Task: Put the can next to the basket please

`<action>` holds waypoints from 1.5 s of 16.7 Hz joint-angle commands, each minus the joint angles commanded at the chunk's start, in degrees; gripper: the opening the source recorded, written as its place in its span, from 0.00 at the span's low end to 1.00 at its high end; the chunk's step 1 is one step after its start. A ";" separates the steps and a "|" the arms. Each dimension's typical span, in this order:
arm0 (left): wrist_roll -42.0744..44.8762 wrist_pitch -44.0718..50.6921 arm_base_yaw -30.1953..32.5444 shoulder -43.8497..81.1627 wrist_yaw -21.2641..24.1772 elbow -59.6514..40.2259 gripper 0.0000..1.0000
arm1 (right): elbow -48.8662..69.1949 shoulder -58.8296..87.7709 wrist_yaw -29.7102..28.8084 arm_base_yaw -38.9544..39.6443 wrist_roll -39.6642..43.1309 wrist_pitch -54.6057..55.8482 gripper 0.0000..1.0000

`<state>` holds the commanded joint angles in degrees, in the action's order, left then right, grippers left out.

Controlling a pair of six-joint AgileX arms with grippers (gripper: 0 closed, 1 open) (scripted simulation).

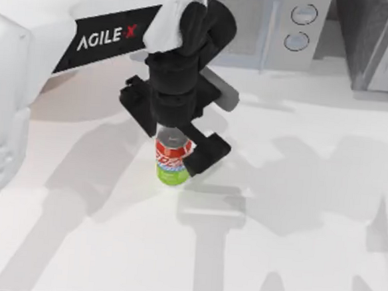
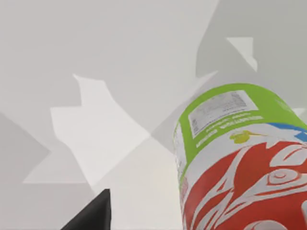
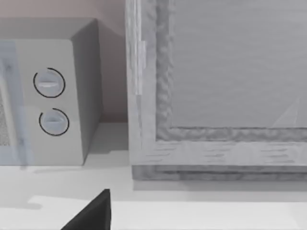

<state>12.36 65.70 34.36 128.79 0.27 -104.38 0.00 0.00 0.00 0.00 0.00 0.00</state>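
The can (image 1: 172,158) stands upright on the white table (image 1: 296,212), near the middle. It has a silver top, a red band with white lettering and a green bottom. My left gripper (image 1: 175,143) hangs over it, open, with one black finger (image 1: 207,154) just to the can's right. In the left wrist view the can (image 2: 240,158) looms close, and a black fingertip (image 2: 92,214) stands apart from its side. The basket is mostly hidden behind my left arm at the back left. My right arm is parked; one of its fingertips (image 3: 92,213) shows in the right wrist view.
A grey microwave (image 1: 282,25) with two round dials stands at the back of the table. A grey framed cabinet (image 1: 381,45) sits at the back right. The right wrist view faces the microwave (image 3: 53,96) and the cabinet (image 3: 216,96).
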 joint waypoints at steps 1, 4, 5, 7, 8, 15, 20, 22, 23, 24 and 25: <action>0.00 0.00 0.00 0.00 0.00 0.00 1.00 | 0.00 0.00 0.00 0.00 0.00 0.00 1.00; 0.00 0.00 0.00 0.00 0.00 0.00 0.85 | 0.00 0.00 0.00 0.00 0.00 0.00 1.00; 0.00 0.00 0.00 0.00 0.00 0.00 0.77 | 0.00 0.00 0.00 0.00 0.00 0.00 1.00; 0.00 0.00 0.00 0.00 0.00 0.00 0.62 | 0.00 0.00 0.00 0.00 0.00 0.00 1.00; 0.00 0.00 0.00 0.00 0.00 0.00 0.55 | 0.00 0.00 0.00 0.00 0.00 0.00 1.00; 0.00 0.00 0.00 0.00 0.00 0.00 0.02 | 0.00 0.00 0.00 0.00 0.00 0.00 1.00; 0.00 0.00 0.00 0.00 0.00 0.00 0.00 | 0.00 0.00 0.00 0.00 0.00 0.00 1.00; 0.00 0.00 0.00 0.00 0.00 0.00 0.00 | 0.00 0.00 0.00 0.00 0.00 0.00 1.00; 0.00 0.00 0.00 0.00 0.00 0.00 0.00 | 0.00 0.00 0.00 0.00 0.00 0.00 1.00; 0.04 0.01 -0.04 -0.09 0.05 0.04 0.00 | 0.00 0.00 0.00 0.00 0.00 0.00 1.00; 0.04 0.09 -0.14 -0.20 0.04 0.14 0.00 | 0.00 0.00 0.00 0.00 0.00 0.00 1.00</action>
<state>12.40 65.79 34.21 128.59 0.31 -104.25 0.00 0.00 0.00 0.00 0.00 0.00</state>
